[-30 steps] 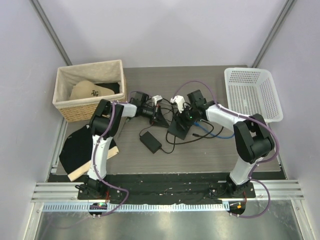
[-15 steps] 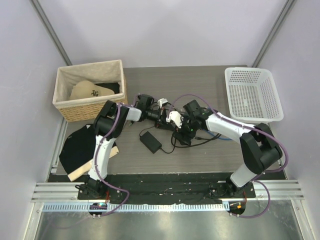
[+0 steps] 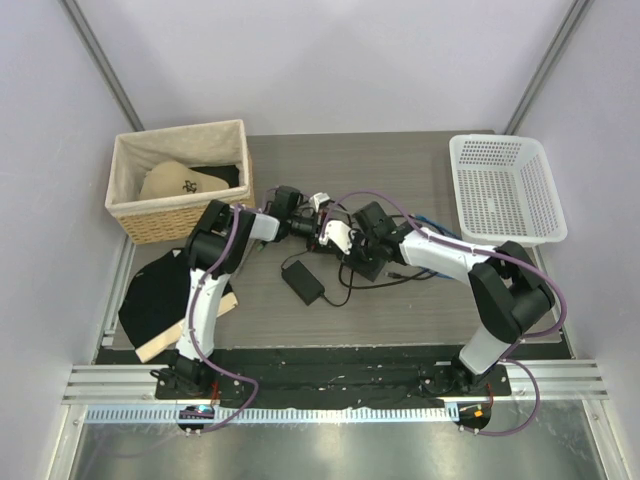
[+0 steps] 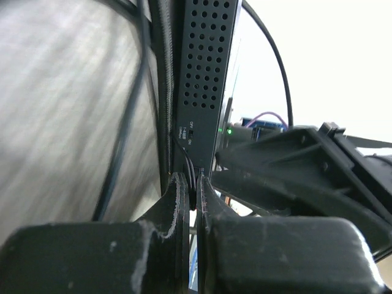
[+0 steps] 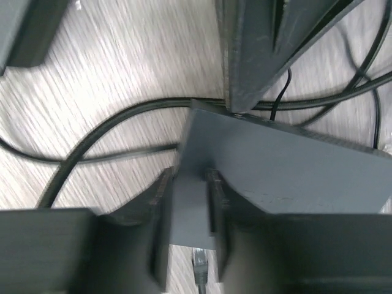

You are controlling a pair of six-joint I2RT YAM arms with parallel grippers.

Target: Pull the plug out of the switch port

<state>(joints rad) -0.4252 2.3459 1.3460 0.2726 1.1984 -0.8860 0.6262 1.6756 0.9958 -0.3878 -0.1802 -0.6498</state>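
Box edge [image 5: 199,268] between right gripper [image 5: 190,179] fingers

Tiny white print on the perforated edge of the black box [image 4: 205,67] is too blurred to read. The emblem on the tan cap [image 3: 180,182] is also illegible.

A robot lab cell: arms [image 3: 205,290] bolted to aluminium rails [image 3: 100,383] between bare white walls [image 3: 330,60].
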